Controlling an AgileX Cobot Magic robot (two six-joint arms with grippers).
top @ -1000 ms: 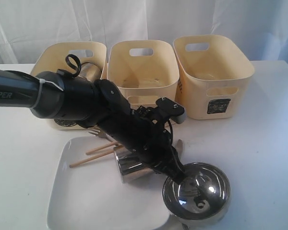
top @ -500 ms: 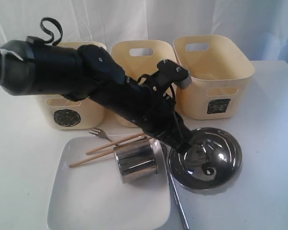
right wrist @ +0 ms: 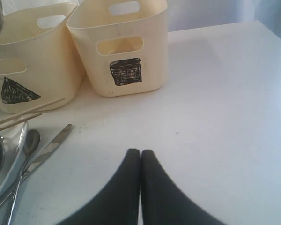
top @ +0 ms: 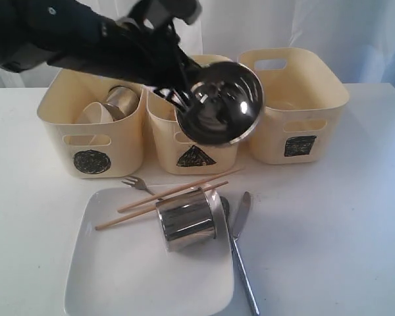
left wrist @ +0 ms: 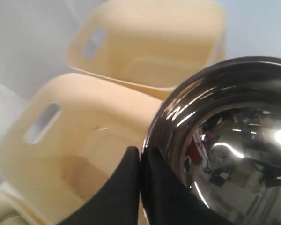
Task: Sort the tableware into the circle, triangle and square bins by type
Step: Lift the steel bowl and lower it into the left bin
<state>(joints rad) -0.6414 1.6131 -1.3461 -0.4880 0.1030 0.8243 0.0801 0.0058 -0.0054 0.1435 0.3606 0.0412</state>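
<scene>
Steel bowl [top: 220, 102]: in the air, tipped on edge, mouth facing the front, over the triangle bin [top: 161, 141].
Left gripper [left wrist: 140, 154]: pinched tight on the bowl's rim.
Circle bin [top: 56, 131]: steel mug [top: 122, 100] and white ceramic bowl [top: 92, 113] inside.
Right gripper [right wrist: 140, 157]: closed, empty, above the tabletop [right wrist: 215, 117].

Steel bowl [top: 220, 104] newly aloft (off table [top: 329, 217])

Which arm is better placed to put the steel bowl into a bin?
Left. The left tool grips the steel bowl by its rim, raised near the triangle bin. The right tool is shut, empty, low over the table.
</scene>
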